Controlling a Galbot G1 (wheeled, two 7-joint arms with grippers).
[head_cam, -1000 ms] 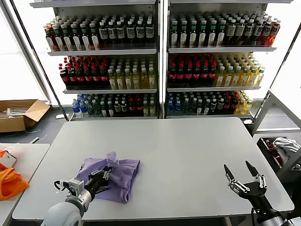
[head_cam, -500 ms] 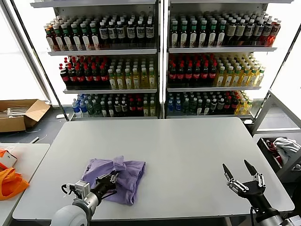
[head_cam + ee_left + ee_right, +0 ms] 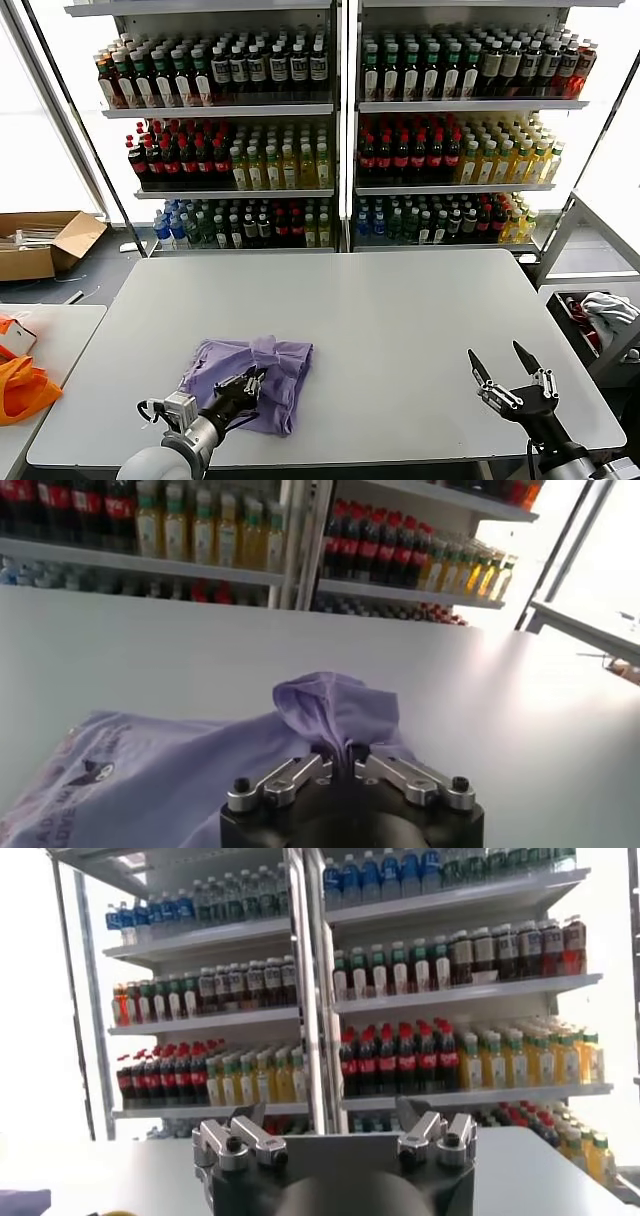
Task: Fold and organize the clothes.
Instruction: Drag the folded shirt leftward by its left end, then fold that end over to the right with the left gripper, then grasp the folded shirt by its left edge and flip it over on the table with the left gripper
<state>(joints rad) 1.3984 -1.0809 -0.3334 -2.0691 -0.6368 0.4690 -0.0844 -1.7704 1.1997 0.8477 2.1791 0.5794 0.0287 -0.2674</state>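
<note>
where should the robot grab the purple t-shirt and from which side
Judging by its pose, take the lavender T-shirt at the raised bunched fold near its middle, coming in low from the robot's side as the left end effector is placed. That ridge stands up off the table; the rest lies flat.

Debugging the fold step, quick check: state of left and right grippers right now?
Left gripper: closed on a pinched-up fold of the lavender T-shirt.
Right gripper: open, holding nothing, above the table near its right front edge.
</note>
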